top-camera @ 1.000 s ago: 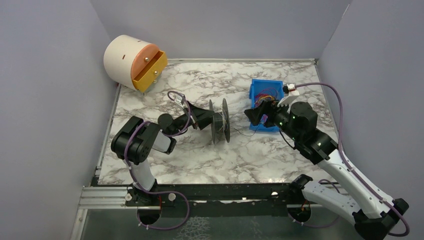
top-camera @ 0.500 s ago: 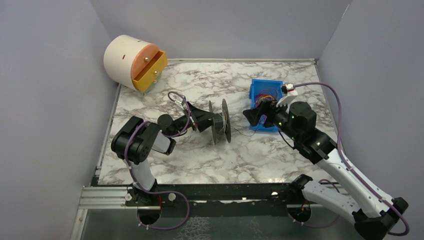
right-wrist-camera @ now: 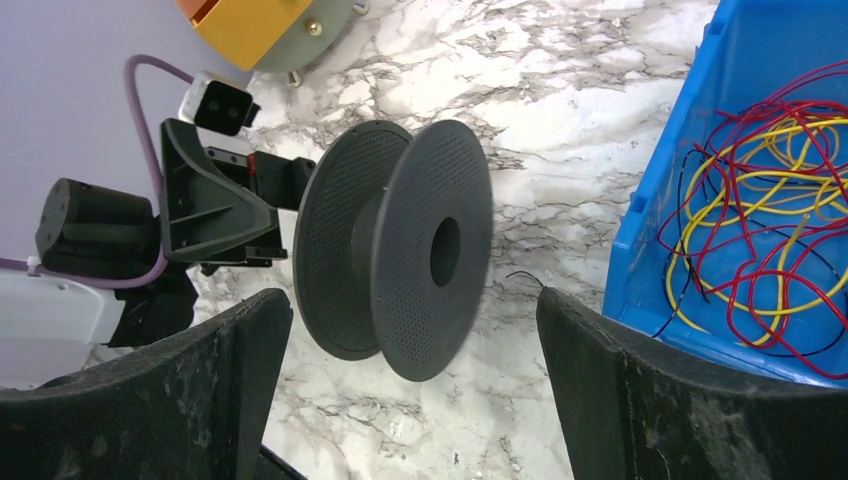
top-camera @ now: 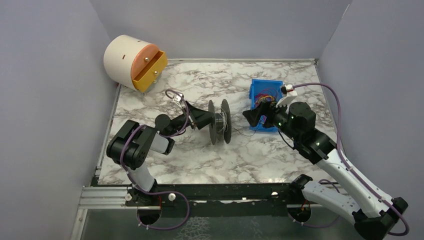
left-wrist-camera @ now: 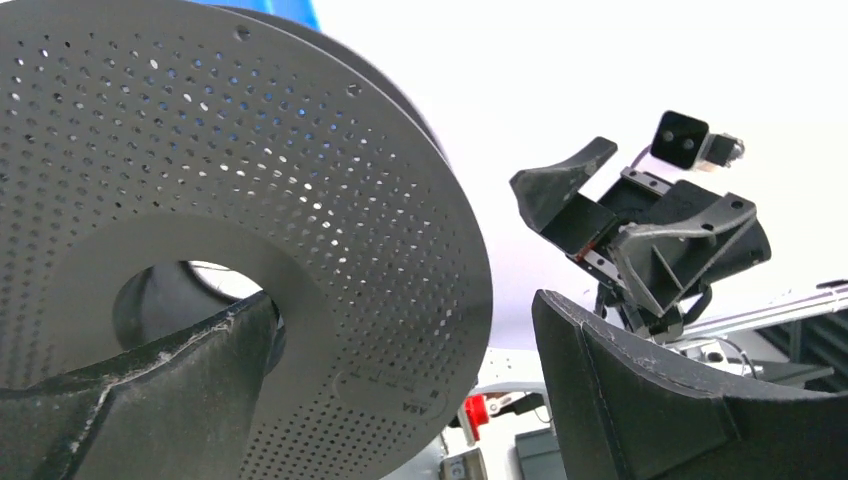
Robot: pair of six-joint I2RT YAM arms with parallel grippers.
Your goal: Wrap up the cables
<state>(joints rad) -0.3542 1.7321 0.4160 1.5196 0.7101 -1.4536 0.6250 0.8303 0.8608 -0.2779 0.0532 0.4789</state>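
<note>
While left gripper (left-wrist-camera: 400,330) and right gripper (right-wrist-camera: 412,310) gape, the black spool (right-wrist-camera: 400,250) stands between them, a wire-filled blue bin (right-wrist-camera: 655,215) beside the right.

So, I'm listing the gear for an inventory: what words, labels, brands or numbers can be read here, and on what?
"ASA": small raised letters near the rim of the perforated black spool, seen tilted in the left wrist view.
A faint moulded outline beside it: too faint to read.
Blue bin and round drawer unit: no readable text.
</note>
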